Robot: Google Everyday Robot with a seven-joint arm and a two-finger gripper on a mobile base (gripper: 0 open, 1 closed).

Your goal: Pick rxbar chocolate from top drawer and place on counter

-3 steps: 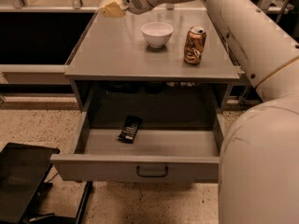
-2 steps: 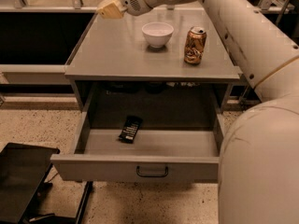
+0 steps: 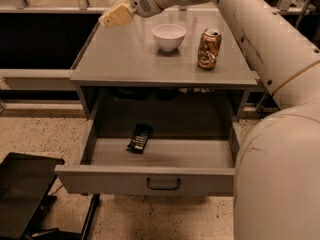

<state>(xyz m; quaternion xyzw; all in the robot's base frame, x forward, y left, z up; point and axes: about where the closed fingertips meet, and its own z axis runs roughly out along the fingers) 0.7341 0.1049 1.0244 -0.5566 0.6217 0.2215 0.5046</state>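
The rxbar chocolate point(image 3: 140, 137), a flat black bar with white print, lies on the floor of the open top drawer point(image 3: 145, 179), left of centre. The drawer is pulled out, with its black wire handle point(image 3: 163, 184) facing me. My gripper point(image 3: 115, 8) hangs above the far left corner of the grey counter point(image 3: 125, 59), well above and behind the bar. It is open and holds nothing. The arm reaches in from the right.
A white bowl point(image 3: 169, 36) and a dented copper can point(image 3: 209, 48) stand on the counter's far right half. A black object point(image 3: 25, 194) sits on the speckled floor at lower left. My robot body point(image 3: 280, 174) fills the right side.
The gripper has drifted slightly left over the counter's far left corner. The bar, drawer, bowl and can have not moved.
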